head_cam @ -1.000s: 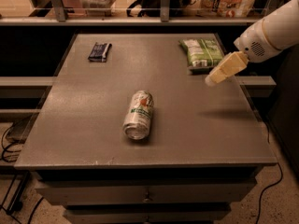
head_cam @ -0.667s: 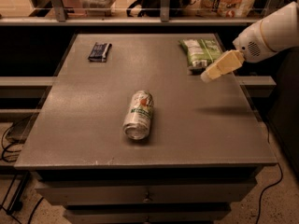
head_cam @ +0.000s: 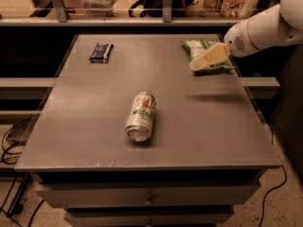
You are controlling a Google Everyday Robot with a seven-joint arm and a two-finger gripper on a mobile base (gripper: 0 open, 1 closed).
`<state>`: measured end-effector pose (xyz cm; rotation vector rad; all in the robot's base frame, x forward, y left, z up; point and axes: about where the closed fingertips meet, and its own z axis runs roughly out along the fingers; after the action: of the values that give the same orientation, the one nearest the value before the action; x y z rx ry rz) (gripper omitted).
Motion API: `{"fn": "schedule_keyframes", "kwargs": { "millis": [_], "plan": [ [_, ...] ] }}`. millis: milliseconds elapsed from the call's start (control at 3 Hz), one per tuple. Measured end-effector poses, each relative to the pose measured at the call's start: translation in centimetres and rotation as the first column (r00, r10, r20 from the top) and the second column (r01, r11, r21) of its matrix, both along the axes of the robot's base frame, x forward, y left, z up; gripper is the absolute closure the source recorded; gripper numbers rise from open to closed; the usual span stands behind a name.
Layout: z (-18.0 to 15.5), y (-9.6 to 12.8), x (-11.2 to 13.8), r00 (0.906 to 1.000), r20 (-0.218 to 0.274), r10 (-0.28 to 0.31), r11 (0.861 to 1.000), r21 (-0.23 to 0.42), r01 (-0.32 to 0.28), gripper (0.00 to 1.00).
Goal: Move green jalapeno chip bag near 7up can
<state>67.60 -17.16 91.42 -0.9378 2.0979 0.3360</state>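
gripper [head_cam: 198, 65] over green jalapeno chip bag [head_cam: 200, 45], state can't tell | 7up can [head_cam: 140, 116] on side, well apart

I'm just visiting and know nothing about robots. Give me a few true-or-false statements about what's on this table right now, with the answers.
1. The 7up can stands upright. False: it lies on its side.
2. The green jalapeno chip bag sits at the far right corner of the table. True.
3. The gripper hovers over the can. False: it is at the chip bag.
4. The dark blue bar lies apart from the can, at the far left. True.
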Motion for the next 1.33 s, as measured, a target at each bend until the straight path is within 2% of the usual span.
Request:
{"fn": "schedule_keyframes", "kwargs": {
  "millis": [667,1000,1333],
  "plan": [
    [-3.4,-0.8,5.0,0.9946,-0.042,-0.094,0.995,0.011,0.095,0.00],
    [-5.2,-1.3,6.6,0.9889,-0.081,-0.125,0.991,0.028,0.127,0.11],
    [-6.3,-1.2,7.3,0.9859,-0.102,-0.133,0.990,0.030,0.136,0.27]
  ]
}}
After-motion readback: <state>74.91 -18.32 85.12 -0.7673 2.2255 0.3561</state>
